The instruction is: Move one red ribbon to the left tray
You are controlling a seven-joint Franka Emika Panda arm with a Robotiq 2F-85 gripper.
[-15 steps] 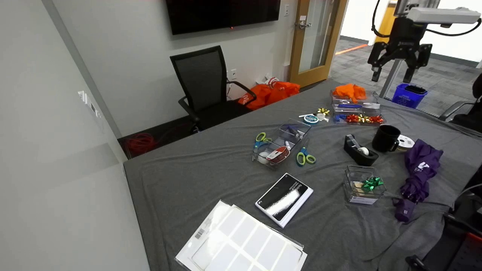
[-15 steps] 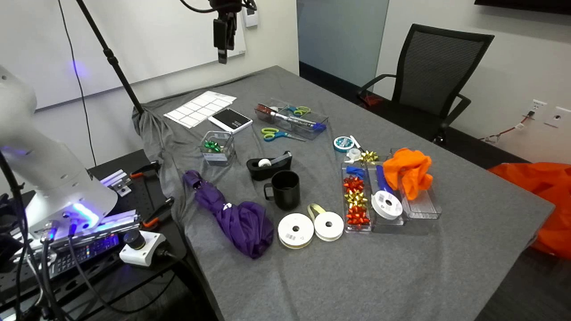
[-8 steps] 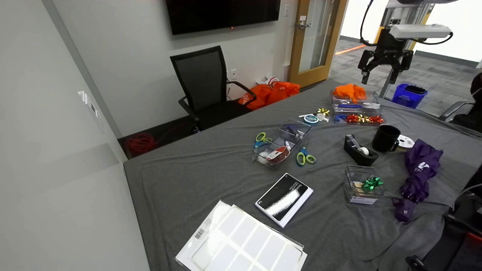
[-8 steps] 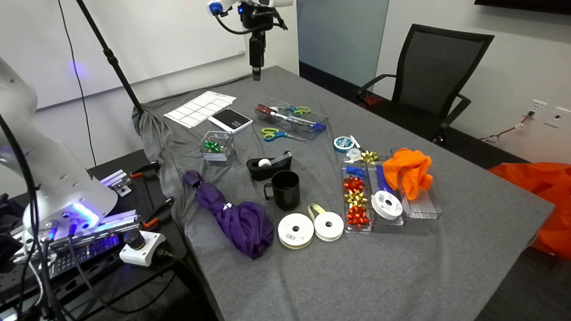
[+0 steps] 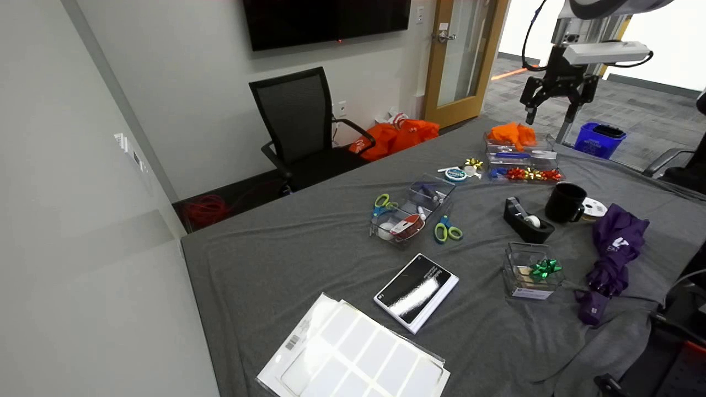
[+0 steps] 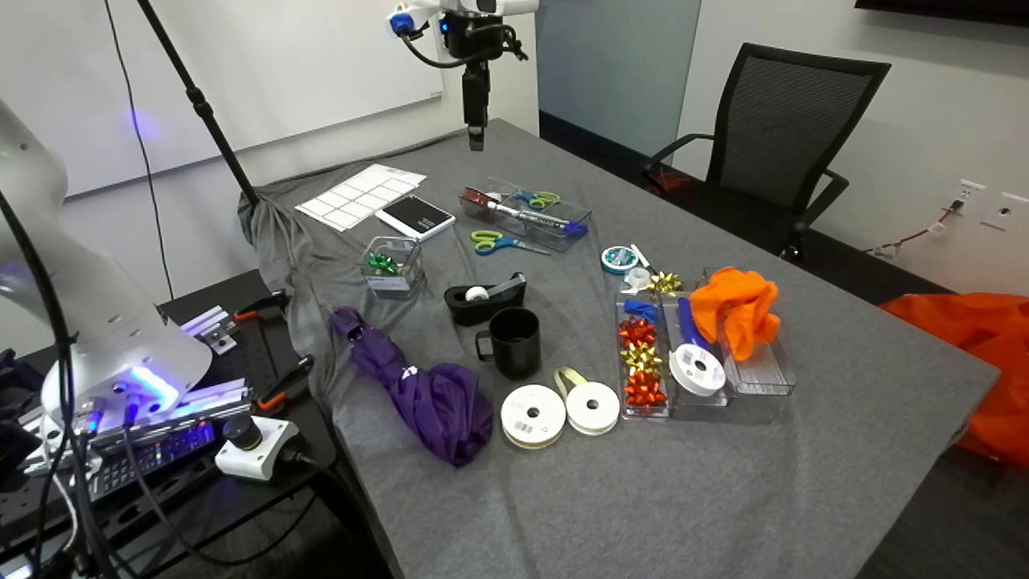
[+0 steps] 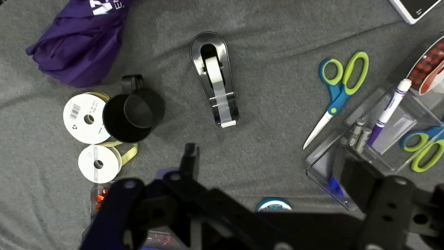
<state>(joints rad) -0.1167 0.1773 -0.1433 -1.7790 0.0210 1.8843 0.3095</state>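
Two red ribbon bows sit in a long clear tray with a gold bow between them. They show in both exterior views: one red ribbon (image 6: 637,331) (image 5: 517,174) and another red ribbon (image 6: 644,388) (image 5: 552,175). In the wrist view, part of a red ribbon (image 7: 99,199) shows at the lower left. A small squarish clear-grey tray (image 6: 394,284) (image 5: 530,293), likely the left tray, holds a green bow; it is out of the wrist view. My gripper (image 5: 550,117) (image 6: 477,143) (image 7: 270,156) is open and empty, high above the table, apart from the bows and trays.
A black mug (image 6: 514,344), tape dispenser (image 6: 485,301), purple umbrella (image 6: 426,394) and white ribbon spools (image 6: 533,416) stand between the two trays. A clear organizer (image 6: 526,213) with markers and scissors lies behind. Orange cloth (image 6: 735,310) lies beside the bows.
My gripper has moved left and down in an exterior view, and right and down in an exterior view. It stays open. The objects on the table have not moved.
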